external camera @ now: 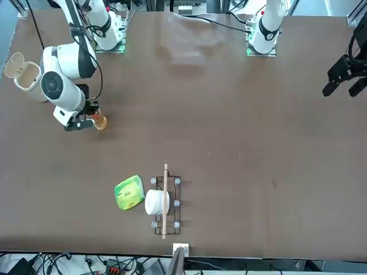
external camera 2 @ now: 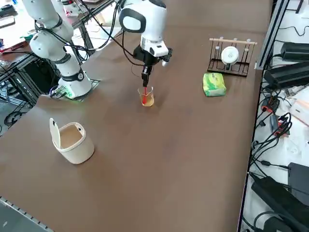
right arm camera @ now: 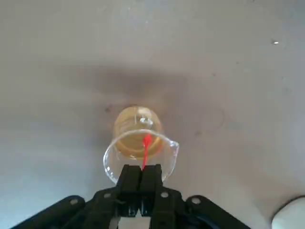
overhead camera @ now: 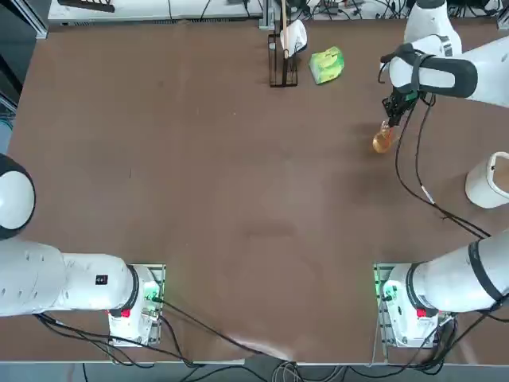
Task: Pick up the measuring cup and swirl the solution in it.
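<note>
The measuring cup (right arm camera: 138, 155) is upright on the tabletop (overhead camera: 238, 183), just below the right tool (right arm camera: 141, 168), its clear wall flaring to a round rim with a small spout (the spout is easy to pick out from above). The amber solution (right arm camera: 127, 121) lies in the lower part of the cup. A thin red stirrer (right arm camera: 146, 143) dips into the cup, and the right tool is closed on its upper end, the two fingers pressed together with only the stirrer in their hold; the cup itself is not gripped.

To the robot's right of the cup and nearer the arm bases, well apart from it, lies a white bin (external camera 2: 79, 147) with its lid flipped open (its mouth faces up at a tilt). To the cup's left and farther from the bases is a green and white bag (external camera 2: 214, 84). Farther left of the cup, past that bag, stands a dark wire rack (external camera 2: 243, 70) with a pale wooden bar (external camera: 165, 200) and a white cup (external camera: 155, 202) on it.
</note>
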You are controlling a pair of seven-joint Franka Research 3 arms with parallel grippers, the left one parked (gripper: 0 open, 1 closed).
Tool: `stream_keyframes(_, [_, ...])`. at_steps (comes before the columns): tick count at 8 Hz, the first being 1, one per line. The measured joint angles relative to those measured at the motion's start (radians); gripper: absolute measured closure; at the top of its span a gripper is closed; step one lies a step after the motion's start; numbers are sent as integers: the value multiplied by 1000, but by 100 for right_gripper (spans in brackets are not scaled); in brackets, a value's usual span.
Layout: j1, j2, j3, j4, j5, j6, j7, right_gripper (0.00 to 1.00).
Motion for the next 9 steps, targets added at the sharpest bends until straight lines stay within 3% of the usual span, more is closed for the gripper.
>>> stream_keyframes(3, [-7, 36, 0, 54, 4, 8, -6, 97])
stream_keyframes(9, [-5, 46, 6, 65, 154, -53, -4, 97])
